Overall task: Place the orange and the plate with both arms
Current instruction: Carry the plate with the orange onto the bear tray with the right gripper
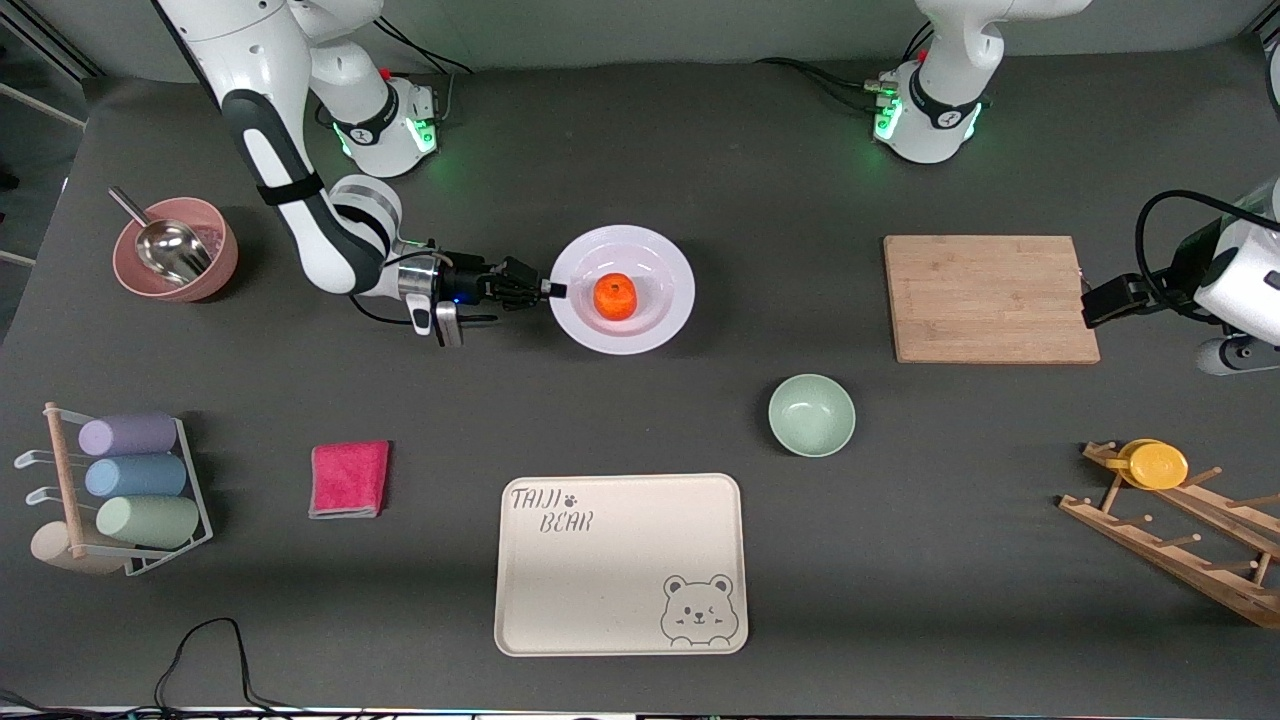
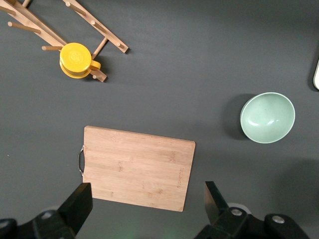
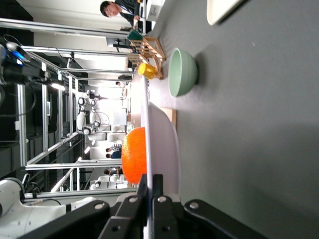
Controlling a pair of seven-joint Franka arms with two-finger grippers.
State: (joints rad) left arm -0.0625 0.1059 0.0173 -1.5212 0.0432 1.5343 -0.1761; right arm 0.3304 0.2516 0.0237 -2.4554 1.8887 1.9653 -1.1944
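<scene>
orange on plate, right gripper pinching rim

Bright orange fruit being shown on glossy white plate. Pale green bowl and beige tray with grey bear print being seen lower centre. Magenta cloth lying lower left; pink bowl upper left. Yellow cup and light wood board showing at right. Table being rendered dark grey.
</scene>
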